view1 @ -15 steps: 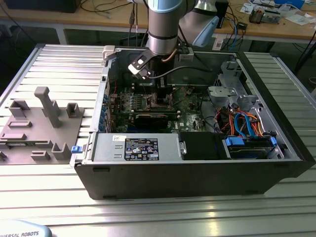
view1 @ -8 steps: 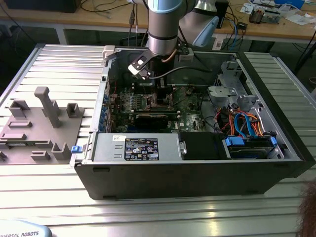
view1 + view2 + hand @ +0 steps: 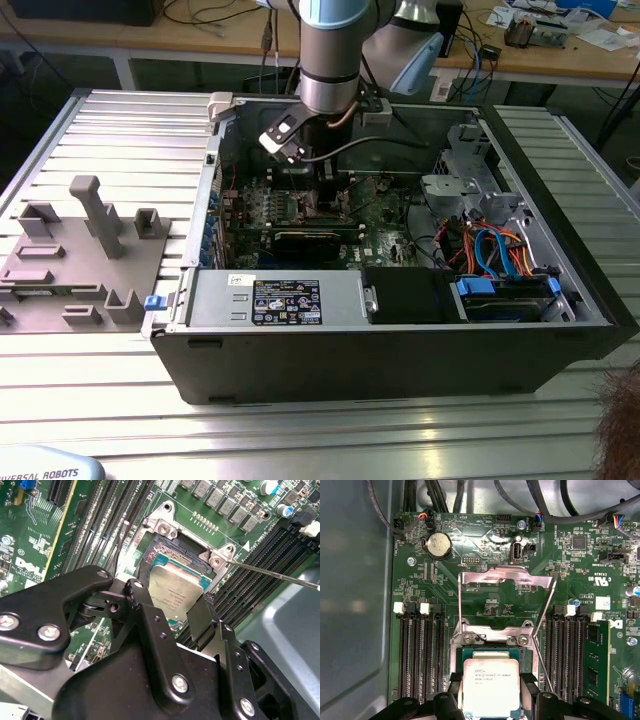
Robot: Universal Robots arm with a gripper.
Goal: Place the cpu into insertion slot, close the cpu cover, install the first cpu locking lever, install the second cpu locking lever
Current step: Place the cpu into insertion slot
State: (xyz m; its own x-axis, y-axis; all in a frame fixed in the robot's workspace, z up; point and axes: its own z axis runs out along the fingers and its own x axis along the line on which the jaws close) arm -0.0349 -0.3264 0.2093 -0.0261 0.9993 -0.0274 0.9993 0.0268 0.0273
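One cpu [image 3: 491,690], silver top up, sits between the two black fingers of the claw [image 3: 491,680], which is clamped on two opposite edges of the chip in both wrist views. An edge grip leaves the underside free and holds the chip level. The chip lies directly over the one insertion slot [image 3: 167,550], whose dark far edge shows past it in the second wrist view; whether it is fully seated cannot be determined. One cpu cover [image 3: 507,577] stands swung back on its hinge beyond the slot, so the opening is unobstructed. Two thin wire locking levers [image 3: 275,574] are unlatched, one on each side of the socket frame, which lets the cover stand open. Two banks of long black memory slots [image 3: 422,660] flank the socket, and one green memory module [image 3: 596,665] stands at the outer side of one bank. In the exterior view, one arm [image 3: 325,60] reaches down into one open computer case [image 3: 400,350] lying on its side on the slatted tabletop [image 3: 110,120], giving vertical access to the motherboard [image 3: 300,215]. One grey fixture tray [image 3: 80,260] lies beside the case on the exterior view's left.
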